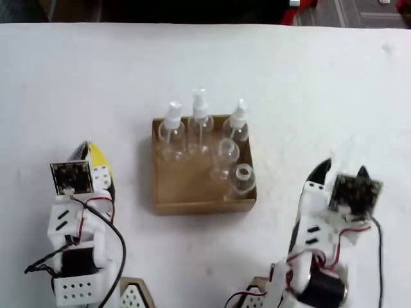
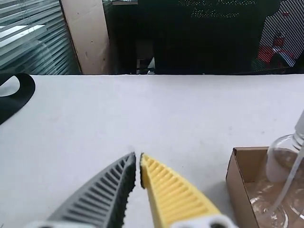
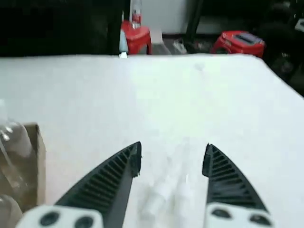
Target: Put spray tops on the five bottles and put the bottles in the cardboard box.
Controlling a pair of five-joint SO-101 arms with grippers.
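Note:
The cardboard box [image 1: 168,200] sits mid-table and holds five clear bottles. The three along its far side, such as the middle bottle [image 1: 200,122], carry white spray tops. Two open-necked bottles [image 1: 225,154] [image 1: 243,179] stand on the box's right side. Two loose white spray tops [image 3: 167,189] lie on the table between the black fingers of my right gripper [image 3: 172,159], which is open right of the box [image 1: 340,165]. My left gripper [image 2: 138,160], grey and yellow, is shut on nothing and rests low left of the box [image 1: 87,147]. The box corner [image 2: 240,173] and one topped bottle [image 2: 284,159] show beside it.
The white table [image 1: 289,70] stretches bare behind and to both sides of the box. A black curved object [image 2: 12,97] lies at the table's left edge. Red stools [image 3: 237,43] stand on the floor beyond the far edge.

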